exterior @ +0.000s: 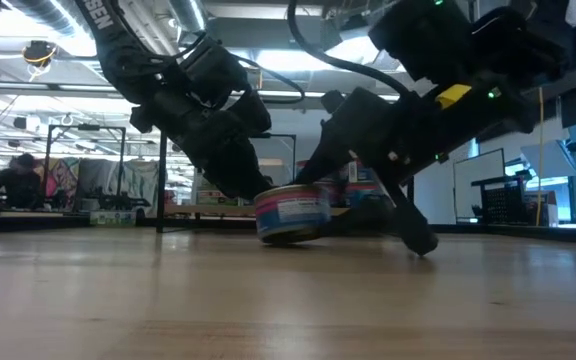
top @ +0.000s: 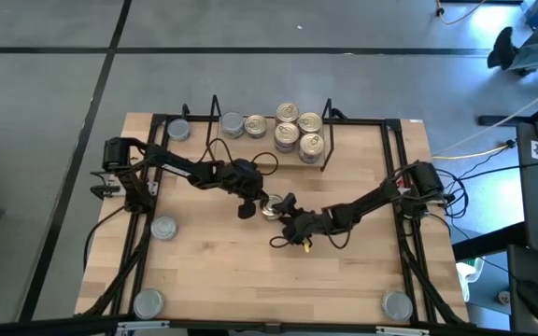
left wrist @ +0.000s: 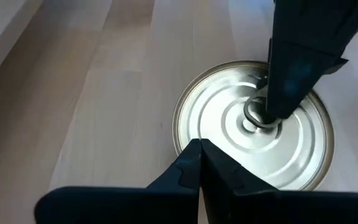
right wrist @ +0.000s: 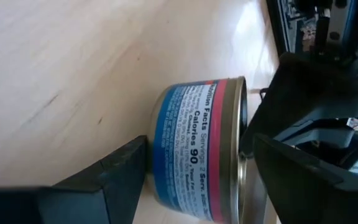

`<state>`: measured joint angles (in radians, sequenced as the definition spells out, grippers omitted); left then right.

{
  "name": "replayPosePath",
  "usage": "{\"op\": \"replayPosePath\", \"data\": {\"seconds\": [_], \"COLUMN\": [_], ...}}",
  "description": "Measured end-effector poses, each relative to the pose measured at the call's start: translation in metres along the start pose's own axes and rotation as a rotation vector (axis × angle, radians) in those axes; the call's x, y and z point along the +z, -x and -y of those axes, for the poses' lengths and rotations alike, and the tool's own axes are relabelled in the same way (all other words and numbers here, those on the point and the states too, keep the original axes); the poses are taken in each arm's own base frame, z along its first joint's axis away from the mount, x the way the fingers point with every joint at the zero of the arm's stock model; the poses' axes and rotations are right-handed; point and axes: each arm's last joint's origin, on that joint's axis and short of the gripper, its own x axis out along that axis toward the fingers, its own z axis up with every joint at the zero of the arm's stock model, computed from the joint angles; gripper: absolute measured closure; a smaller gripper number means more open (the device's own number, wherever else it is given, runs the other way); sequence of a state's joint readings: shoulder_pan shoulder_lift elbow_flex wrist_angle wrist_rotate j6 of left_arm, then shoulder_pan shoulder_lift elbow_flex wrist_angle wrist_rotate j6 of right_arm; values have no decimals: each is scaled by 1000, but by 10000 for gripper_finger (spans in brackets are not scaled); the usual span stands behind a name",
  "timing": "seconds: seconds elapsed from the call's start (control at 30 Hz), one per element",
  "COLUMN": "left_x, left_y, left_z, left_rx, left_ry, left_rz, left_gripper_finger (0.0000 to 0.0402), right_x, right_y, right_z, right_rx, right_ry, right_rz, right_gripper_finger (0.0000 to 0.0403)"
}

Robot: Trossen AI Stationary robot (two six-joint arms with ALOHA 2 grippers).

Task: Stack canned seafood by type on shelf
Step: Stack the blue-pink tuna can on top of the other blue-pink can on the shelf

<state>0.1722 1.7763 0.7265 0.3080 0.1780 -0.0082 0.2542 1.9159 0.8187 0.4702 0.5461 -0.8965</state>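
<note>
A short tin with a silver pull-ring lid (left wrist: pixel 291 155) and a blue label (right wrist: pixel 191 143) sits mid-table (top: pixel 269 207), tipped slightly in the low view (exterior: pixel 293 215). My left gripper (top: pixel 250 201) is shut at the tin's left side. My right gripper (top: pixel 283 210) comes from the right, turned on its side and part open around the tin. The black wire shelf (top: pixel 215 110) stands at the far edge. Gold-lidded tins (top: pixel 299 129) and silver-lidded tins (top: pixel 243 124) rest on its wood base. My left gripper has its shut fingertips (left wrist: pixel 197 155) against the tin's upper rim (left wrist: pixel 182 134) on the side toward the table's left, slanting down at it. My right gripper straddles the tin top to bottom, level from the table's right. One finger (left wrist: pixel 278 93) rests on the middle of the lid (left wrist: pixel 253 124). The other finger (right wrist: pixel 114 177) is low at the tin's base (right wrist: pixel 157 155), its back on the table (exterior: pixel 418 240). The tin sits tilted.
Loose silver-lidded tins stand at the far left (top: pixel 177 131), the left side (top: pixel 163 227) and both near corners (top: pixel 148 301) (top: pixel 397 305). Black rails (top: pixel 409 252) edge the table. A person (exterior: pixel 13 180) sits far behind it.
</note>
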Motion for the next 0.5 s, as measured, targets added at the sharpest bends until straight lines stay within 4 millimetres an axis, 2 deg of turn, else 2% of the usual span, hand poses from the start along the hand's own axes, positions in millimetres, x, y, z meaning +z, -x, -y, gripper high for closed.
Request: {"op": "replayPosePath", "data": {"seconds": [0.3, 0.4, 0.5], "left_x": [0, -3, -2], "left_y": [0, -1, 0], "left_z": [0, 0, 0], "left_rx": [0, -7, -7], "left_ry": [1, 2, -3], "left_rz": [-3, -20, -15], "left_gripper_finger": [395, 399, 399], "right_x": [-15, -15, -14], "right_y": [-12, -12, -12], "right_z": [7, 8, 8], "right_rx": [10, 10, 10], "right_ry": [-48, -84, -89], "right_rz": [-62, -53, -44], "right_gripper_finger": [119, 148, 203]}}
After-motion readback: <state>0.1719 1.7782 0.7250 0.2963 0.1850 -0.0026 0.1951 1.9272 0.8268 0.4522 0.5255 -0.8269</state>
